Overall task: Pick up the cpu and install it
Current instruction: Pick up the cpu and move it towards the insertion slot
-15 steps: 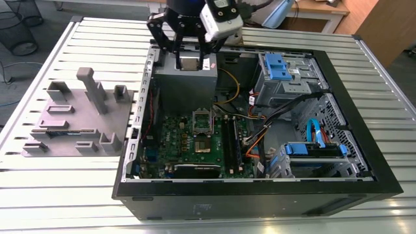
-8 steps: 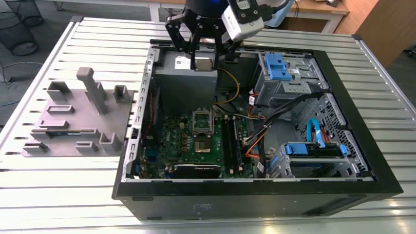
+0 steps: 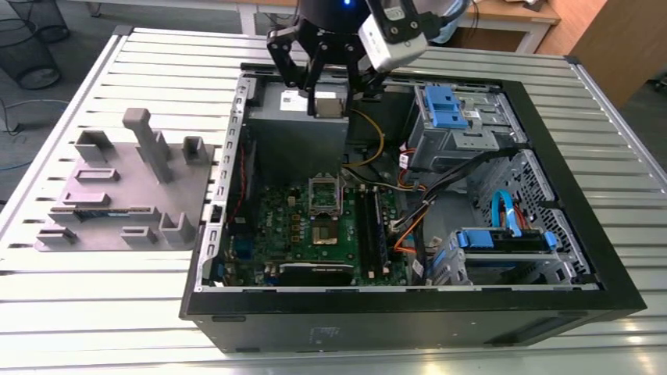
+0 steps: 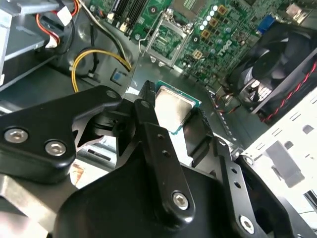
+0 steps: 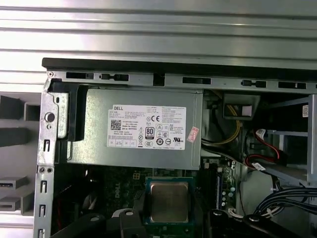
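The cpu [image 3: 326, 104], a small square chip with a silvery top and a thin green rim, hangs in the air over the far end of the open computer case, above the power supply. My gripper [image 3: 326, 108] is shut on it, one black finger on each side. In both wrist views the cpu [image 4: 173, 110] [image 5: 169, 201] sits between the black fingers [image 4: 148, 124]. The silver-framed socket [image 3: 324, 209] lies on the green motherboard, nearer the case's middle and below the chip. The same socket [image 4: 166, 37] shows in the second wrist view with its frame lifted open.
The grey power supply [image 5: 138, 126] lies right under the gripper. Blue-latched drive bays [image 3: 451, 105] and cable bundles [image 3: 438, 195] fill the exterior view's right of the case. A black fan [image 4: 267, 69] sits by the board. A grey parts fixture [image 3: 125, 195] stands on the slatted table at the exterior view's left.
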You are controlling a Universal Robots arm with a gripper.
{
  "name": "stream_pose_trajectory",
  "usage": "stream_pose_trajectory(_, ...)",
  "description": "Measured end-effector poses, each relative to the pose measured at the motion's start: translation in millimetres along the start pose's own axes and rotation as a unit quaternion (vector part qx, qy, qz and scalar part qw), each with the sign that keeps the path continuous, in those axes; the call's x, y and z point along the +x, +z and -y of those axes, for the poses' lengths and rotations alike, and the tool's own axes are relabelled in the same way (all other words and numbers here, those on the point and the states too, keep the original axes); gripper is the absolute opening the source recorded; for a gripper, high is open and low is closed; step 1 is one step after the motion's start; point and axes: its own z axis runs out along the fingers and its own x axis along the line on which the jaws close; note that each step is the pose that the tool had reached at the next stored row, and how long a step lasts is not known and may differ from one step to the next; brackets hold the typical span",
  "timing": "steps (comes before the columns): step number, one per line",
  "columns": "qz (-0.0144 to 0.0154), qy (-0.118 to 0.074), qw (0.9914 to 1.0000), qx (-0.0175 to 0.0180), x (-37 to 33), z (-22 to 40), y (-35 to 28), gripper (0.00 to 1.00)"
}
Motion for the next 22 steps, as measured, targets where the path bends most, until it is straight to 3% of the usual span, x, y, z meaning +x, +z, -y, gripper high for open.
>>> stream_pose_trajectory(17,-0.0004,0.002,1.0,0.0,-3.6,39.2,4.1,0.47)
stream_pose_trajectory(22,-0.0004,0.003,1.0,0.0,-3.8,51.3,9.0,0.47)
